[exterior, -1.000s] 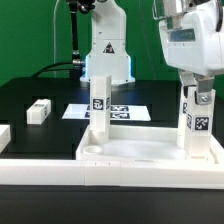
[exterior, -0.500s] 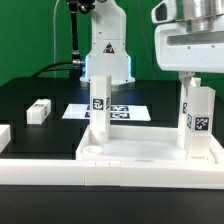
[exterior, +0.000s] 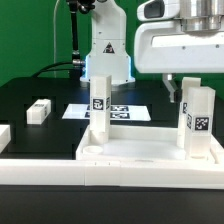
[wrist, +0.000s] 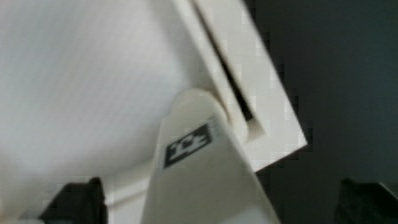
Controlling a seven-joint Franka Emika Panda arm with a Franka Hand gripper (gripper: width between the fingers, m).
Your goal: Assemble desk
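Observation:
The white desk panel (exterior: pixel 150 155) lies at the front with its rim up. Three white tagged legs stand upright in it: one at the exterior view's left (exterior: pixel 99 105), two at its right (exterior: pixel 196 120). My gripper (exterior: pixel 192 85) hangs just above the top of one right leg, open and empty, with one dark finger (exterior: pixel 172 88) showing beside the leg. In the wrist view that leg (wrist: pixel 205 170) stands between my fingertips (wrist: pixel 71 200) with a gap on each side, over the panel (wrist: pixel 89 80). A loose leg (exterior: pixel 39 110) lies on the black table.
The marker board (exterior: pixel 125 112) lies behind the panel, in front of the robot base (exterior: pixel 105 50). Another white part (exterior: pixel 3 135) shows at the exterior view's left edge. A long white rail (exterior: pixel 110 172) runs along the front.
My gripper has opened at one right leg. The leg stays upright in the panel. Nothing else moved.

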